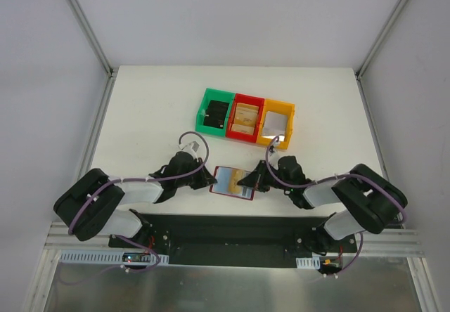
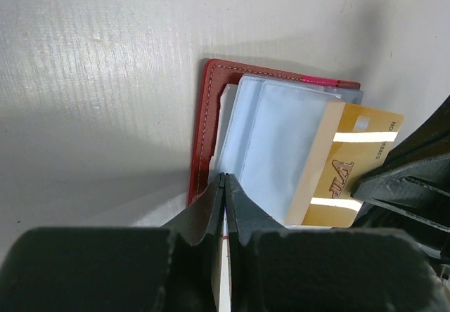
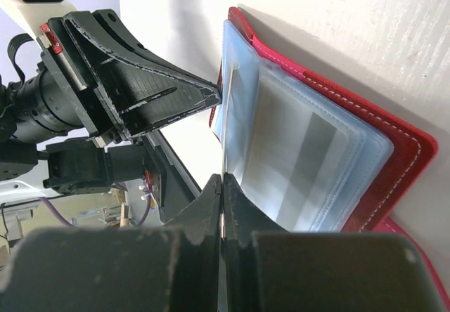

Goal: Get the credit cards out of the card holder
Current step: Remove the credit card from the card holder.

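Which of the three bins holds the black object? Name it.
The green bin, at the left end of the row. A black object lies inside it, while the red bin beside it holds tan pieces and the yellow bin something pale.

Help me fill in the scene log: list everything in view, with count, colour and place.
card holder: 1, dark red, open, between the arms
gold card: 1, gold, partly out of the holder's sleeve
green bin: 1, green, row's left, mid-table
red bin: 1, red, row's middle
yellow bin: 1, yellow, row's right
table: 1, white, under everything
left pincer: 1, black, shut on card holder's edge
right pincer: 1, black, shut on gold card
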Controlling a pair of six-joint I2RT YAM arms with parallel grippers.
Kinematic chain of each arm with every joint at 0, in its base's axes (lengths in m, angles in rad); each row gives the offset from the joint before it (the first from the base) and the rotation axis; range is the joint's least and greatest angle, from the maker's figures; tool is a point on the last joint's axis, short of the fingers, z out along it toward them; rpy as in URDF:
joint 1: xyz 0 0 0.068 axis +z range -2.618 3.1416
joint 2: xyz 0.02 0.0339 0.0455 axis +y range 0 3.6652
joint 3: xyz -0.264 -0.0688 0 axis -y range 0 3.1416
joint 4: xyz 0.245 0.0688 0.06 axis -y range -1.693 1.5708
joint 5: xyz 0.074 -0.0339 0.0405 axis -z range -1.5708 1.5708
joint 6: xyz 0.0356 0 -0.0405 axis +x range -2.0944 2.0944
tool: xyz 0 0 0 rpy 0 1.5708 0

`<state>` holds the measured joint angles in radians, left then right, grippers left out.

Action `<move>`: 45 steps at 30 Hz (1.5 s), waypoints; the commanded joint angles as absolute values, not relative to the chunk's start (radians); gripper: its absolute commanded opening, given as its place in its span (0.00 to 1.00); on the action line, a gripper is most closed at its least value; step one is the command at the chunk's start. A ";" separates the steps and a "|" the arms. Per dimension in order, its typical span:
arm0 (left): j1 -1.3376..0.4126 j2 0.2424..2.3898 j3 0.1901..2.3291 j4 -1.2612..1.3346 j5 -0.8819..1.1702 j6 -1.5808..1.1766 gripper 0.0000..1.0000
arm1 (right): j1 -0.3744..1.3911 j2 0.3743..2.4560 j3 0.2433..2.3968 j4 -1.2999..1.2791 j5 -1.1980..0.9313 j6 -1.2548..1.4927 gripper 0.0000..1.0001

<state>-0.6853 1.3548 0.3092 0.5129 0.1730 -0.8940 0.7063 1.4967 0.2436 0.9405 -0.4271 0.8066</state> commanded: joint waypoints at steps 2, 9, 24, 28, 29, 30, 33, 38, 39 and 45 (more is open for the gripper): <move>-0.673 1.328 0.288 0.469 0.143 -0.884 0.00 | 0.700 1.421 0.258 0.853 -0.425 0.738 0.01; -0.672 1.296 0.293 0.442 0.132 -0.873 0.00 | 0.701 1.312 0.294 0.600 -0.377 0.628 0.01; -0.670 1.063 0.406 0.258 0.095 -0.856 0.43 | 0.701 0.971 0.524 0.005 -0.270 0.294 0.00; -0.669 0.905 0.405 0.245 0.040 -0.853 0.59 | 0.706 0.936 0.661 -0.202 -0.288 0.109 0.00; -0.669 0.875 0.396 0.303 0.064 -0.818 0.61 | 0.706 0.933 0.684 -0.228 -0.334 0.068 0.00; -0.669 0.864 0.381 0.371 0.108 -0.795 0.62 | 0.707 0.930 0.693 -0.233 -0.389 0.031 0.00; -0.669 0.865 0.321 0.604 0.251 -0.744 0.60 | 0.713 0.894 0.707 -0.219 -0.504 -0.031 0.00; -0.655 0.880 0.261 0.894 0.477 -0.810 0.68 | 0.710 0.975 0.873 -0.454 -0.711 -0.115 0.00; -0.655 0.893 0.264 0.940 0.526 -0.831 0.70 | 0.709 0.983 0.883 -0.459 -0.753 -0.114 0.00; -0.653 1.014 0.298 1.222 0.793 -0.949 0.71 | 0.709 0.951 0.862 -0.347 -0.885 -0.005 0.00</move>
